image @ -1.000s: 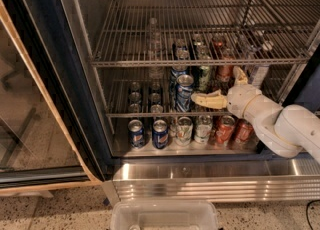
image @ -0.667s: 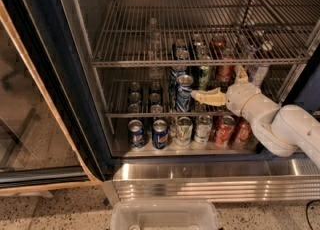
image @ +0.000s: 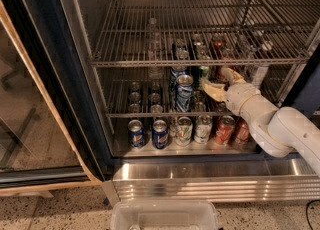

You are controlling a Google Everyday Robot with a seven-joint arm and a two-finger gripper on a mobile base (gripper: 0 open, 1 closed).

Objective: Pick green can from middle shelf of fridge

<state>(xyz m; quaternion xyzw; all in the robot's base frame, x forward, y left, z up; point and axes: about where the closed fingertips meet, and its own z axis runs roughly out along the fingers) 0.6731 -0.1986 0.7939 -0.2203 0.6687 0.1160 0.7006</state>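
The fridge [image: 75, 99] stands open, with its glass door swung out to the left. The green can [image: 202, 74] stands on the middle shelf [image: 145, 115], just right of and behind a blue-and-silver can [image: 184, 93]. The upper rack's rail runs just above its top. My gripper [image: 221, 82] reaches in from the right at middle-shelf height, just right of the green can. Its pale fingers [image: 212, 91] are closed on the green can. A red can [image: 220, 71] stands right behind the gripper.
An upper wire rack [image: 200, 62] hangs close above the gripper and is empty. Small dark cans [image: 135, 96] on the fridge floor show through the middle shelf's left. Blue, white and red cans [image: 160, 133] line the fridge floor. A ribbed steel base [image: 200, 184] and a clear bin [image: 165, 216] lie below.
My gripper has moved a little deeper into the middle shelf, closer to the green can. The cans have not moved.
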